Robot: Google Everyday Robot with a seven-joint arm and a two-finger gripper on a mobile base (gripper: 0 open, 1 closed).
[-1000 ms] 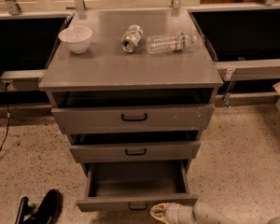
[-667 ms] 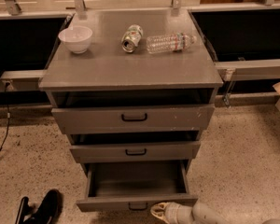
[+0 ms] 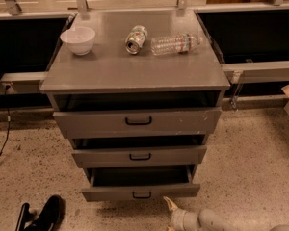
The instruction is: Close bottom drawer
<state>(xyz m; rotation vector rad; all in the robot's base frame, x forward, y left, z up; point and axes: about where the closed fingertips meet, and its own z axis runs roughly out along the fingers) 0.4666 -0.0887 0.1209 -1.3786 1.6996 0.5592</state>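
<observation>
The bottom drawer [image 3: 140, 192] is the lowest of three grey drawers and has a small black centre handle. It stands partly open, with its dark box showing behind the front panel. My gripper [image 3: 170, 214] is at the bottom edge of the camera view. It is low over the floor, just in front of the right half of the drawer front and a little apart from it. My grey arm [image 3: 216, 221] runs off to the lower right.
The middle drawer [image 3: 139, 155] and top drawer [image 3: 137, 121] also stand slightly out. On the cabinet top [image 3: 111, 71] are a white bowl [image 3: 78, 39], a can on its side [image 3: 136, 38] and a plastic bottle on its side [image 3: 176, 43]. A black object [image 3: 42, 215] lies on the floor at lower left.
The bottom drawer has slid inward and sticks out much less than one second ago. My gripper has opened wide, while the hand itself has stayed nearly in place.
</observation>
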